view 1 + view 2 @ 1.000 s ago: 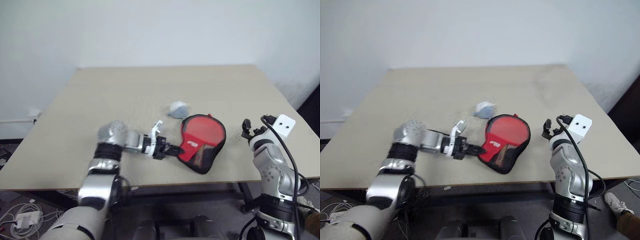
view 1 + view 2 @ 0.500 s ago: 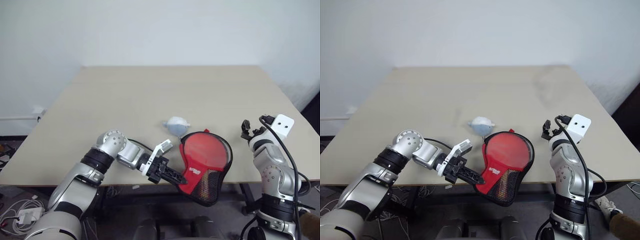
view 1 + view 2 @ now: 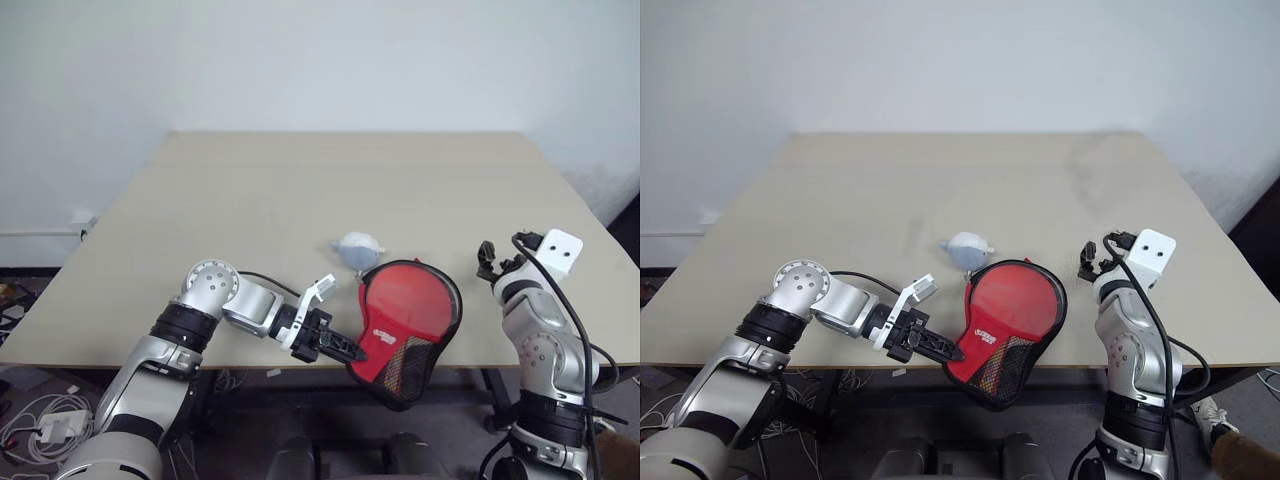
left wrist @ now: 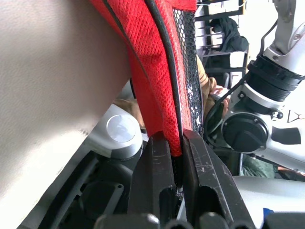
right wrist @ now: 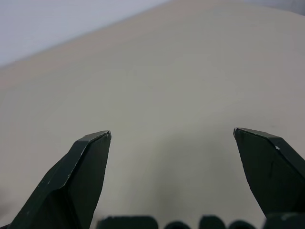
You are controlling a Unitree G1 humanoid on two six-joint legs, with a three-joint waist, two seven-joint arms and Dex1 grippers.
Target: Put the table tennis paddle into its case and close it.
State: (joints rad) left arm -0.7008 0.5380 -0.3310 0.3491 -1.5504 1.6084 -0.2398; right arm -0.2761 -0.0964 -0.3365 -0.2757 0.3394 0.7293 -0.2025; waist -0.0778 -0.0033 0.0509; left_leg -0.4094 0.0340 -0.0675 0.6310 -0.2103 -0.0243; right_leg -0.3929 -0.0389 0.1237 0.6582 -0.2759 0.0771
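Over table's near edge, case (image 3: 408,325) tilts narrow-end-down.

Bare table (image 3: 300,190) beyond; grey lump (image 3: 356,250) sits just behind the case (image 3: 405,320).

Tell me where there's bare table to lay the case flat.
The far half of the table, beyond the grey lump, is bare, and so is the strip between the case and right gripper. The near edge is crowded by the left gripper.
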